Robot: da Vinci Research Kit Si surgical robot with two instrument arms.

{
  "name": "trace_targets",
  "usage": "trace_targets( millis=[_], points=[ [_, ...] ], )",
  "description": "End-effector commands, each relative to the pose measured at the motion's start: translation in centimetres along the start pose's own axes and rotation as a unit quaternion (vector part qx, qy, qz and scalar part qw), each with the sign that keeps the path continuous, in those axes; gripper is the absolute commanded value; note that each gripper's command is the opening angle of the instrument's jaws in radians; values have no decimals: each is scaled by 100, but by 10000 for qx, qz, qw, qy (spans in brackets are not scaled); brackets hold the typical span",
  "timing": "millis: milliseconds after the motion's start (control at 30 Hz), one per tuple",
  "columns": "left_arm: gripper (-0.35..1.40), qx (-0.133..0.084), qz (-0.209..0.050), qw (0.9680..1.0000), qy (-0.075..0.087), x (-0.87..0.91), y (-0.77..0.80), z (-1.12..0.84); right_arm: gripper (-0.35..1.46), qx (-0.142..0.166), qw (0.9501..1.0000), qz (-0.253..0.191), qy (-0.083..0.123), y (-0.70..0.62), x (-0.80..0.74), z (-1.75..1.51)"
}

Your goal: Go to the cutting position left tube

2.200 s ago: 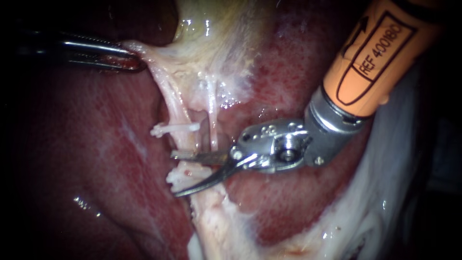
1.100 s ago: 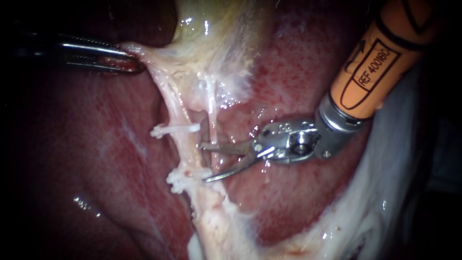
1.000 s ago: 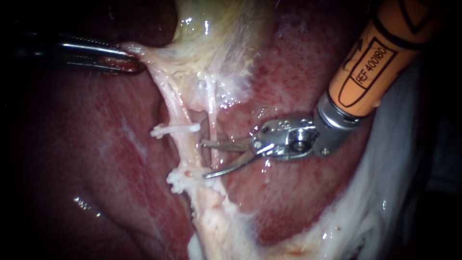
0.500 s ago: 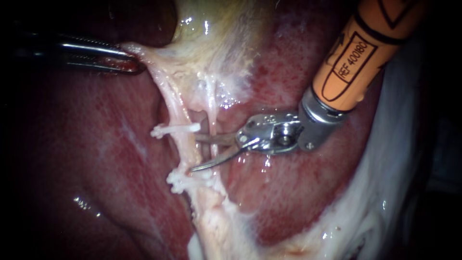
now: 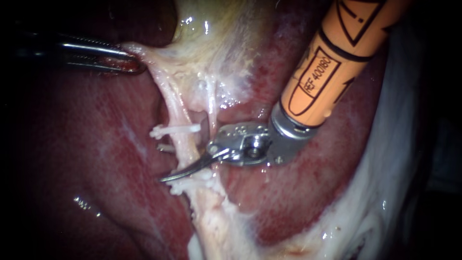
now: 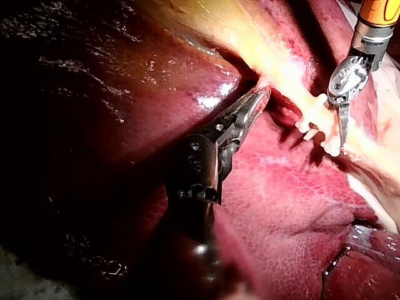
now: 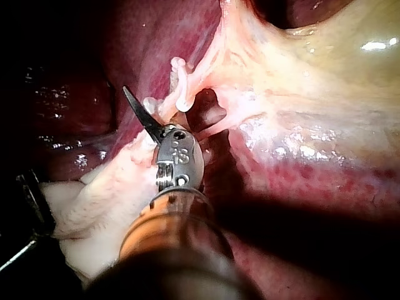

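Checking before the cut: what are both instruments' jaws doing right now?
Left instrument: shut on tissue by the gallbladder.
Right instrument: open, blades either side of the left tube.

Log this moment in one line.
right instrument: jaws open astride left tube, between clips | left instrument: jaws shut on tissue

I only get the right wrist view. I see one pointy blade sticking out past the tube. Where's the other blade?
Observer: In the endoscope view the right instrument has its other blade behind the left tube, with the tip peeking out beyond it. The tube sits between open blades.
Operator: And my other instrument? I can't see it!
Observer: The left wrist view shows the left instrument with its jaws shut on the pale tissue.
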Motion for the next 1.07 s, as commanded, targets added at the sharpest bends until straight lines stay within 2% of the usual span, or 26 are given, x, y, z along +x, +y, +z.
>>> trace_targets(
  millis=[33, 200, 267, 567, 667, 1067],
  points=[
    [-35, 3, -1, 10000, -1, 0, 0, 1, 131, 2, 10000, -8, -5, 0, 1, 2],
    [-35, 6, -3, 10000, 0, 0, 0, 2, 133, -24, 10000, -4, 69, 3, 7, 10],
    [-35, 6, -3, 10000, 0, 0, 0, 2, 136, -49, 10000, -3, 80, 1, 11, 13],
    [-35, 4, -2, 10000, -1, 0, -1, 2, 136, 74, 9998, -2, 208, -33, 35, 20],
    [-35, 4, -2, 10000, -1, 0, -1, 2, 136, 109, 9996, 5, 255, -41, 42, 20],
    [-35, 2, -1, 10000, -1, 0, -1, 2, 135, 118, 9996, 11, 273, -42, 45, 19]
  ],
)
